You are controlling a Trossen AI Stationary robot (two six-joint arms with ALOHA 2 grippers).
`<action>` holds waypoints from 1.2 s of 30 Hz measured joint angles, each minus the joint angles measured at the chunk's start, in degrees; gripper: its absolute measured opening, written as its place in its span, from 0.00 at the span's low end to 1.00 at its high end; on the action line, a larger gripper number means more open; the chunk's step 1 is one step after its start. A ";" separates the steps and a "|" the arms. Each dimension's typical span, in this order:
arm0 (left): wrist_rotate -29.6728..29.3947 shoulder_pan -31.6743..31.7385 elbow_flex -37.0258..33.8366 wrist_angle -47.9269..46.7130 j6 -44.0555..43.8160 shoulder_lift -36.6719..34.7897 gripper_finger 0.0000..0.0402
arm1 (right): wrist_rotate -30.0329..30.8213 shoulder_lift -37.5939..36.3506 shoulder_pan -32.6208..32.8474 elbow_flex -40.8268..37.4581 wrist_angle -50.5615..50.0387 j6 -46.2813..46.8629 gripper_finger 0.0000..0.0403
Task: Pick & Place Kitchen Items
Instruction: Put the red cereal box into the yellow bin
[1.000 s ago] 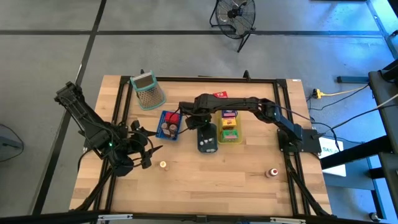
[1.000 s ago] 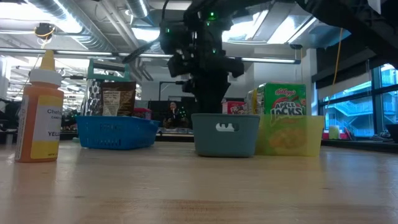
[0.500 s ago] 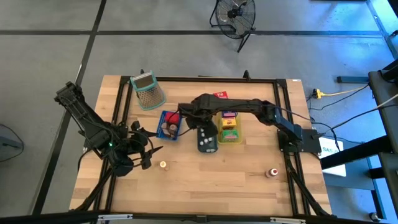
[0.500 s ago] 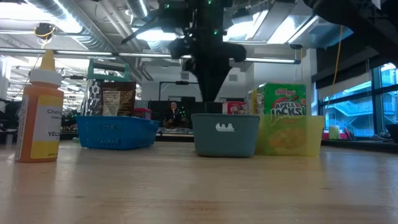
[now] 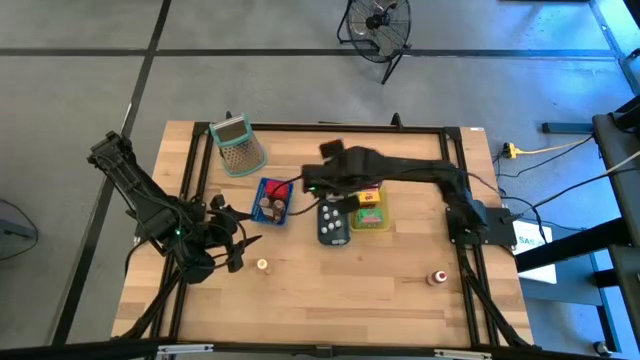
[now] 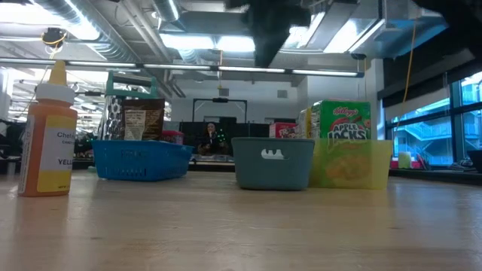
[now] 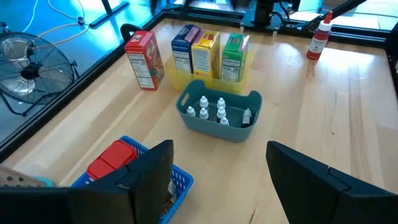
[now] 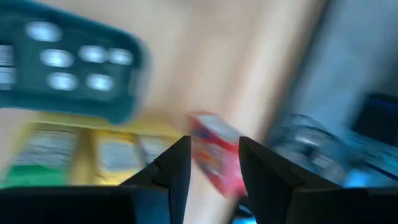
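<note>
- Your right gripper (image 8: 212, 163): fingers standing narrowly apart, gripping nothing, hanging over the trays near the red carton (image 8: 214, 154).
- Your left gripper (image 7: 217, 180): fingers spread wide, empty, waiting near the blue tray (image 7: 180, 182).
- Small white bottles (image 7: 217, 111) are sitting in the grey-blue tray (image 7: 211, 127).

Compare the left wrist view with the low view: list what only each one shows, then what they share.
Only the left wrist view: the left tool, open and empty, the small white bottles inside the grey-blue tray, a red carton standing on the table beside the yellow tray, and a red-capped bottle far off.

Only the low view: an orange squeeze bottle close by, and the grater behind the blue tray.

Both: the three trays and the green cereal carton in the yellow one.
</note>
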 joint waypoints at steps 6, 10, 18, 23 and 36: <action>2.57 0.00 0.01 -0.03 0.99 0.02 0.63 | 15.91 -10.51 2.77 0.04 -0.03 6.26 0.34; 3.23 0.00 0.00 -0.07 1.04 0.00 0.63 | 17.10 -17.21 3.32 0.04 -0.02 13.06 0.34; 1.60 -0.01 0.02 -0.03 -1.86 1.35 0.63 | 3.89 -26.51 -3.27 0.01 -0.03 16.57 0.34; 1.42 0.27 0.03 -0.07 -0.03 4.78 0.63 | -1.33 -28.59 -11.46 0.00 -0.01 19.88 0.34; 1.43 3.98 0.03 0.09 5.13 7.32 0.63 | -1.46 -24.75 -20.81 -1.18 1.09 18.57 0.34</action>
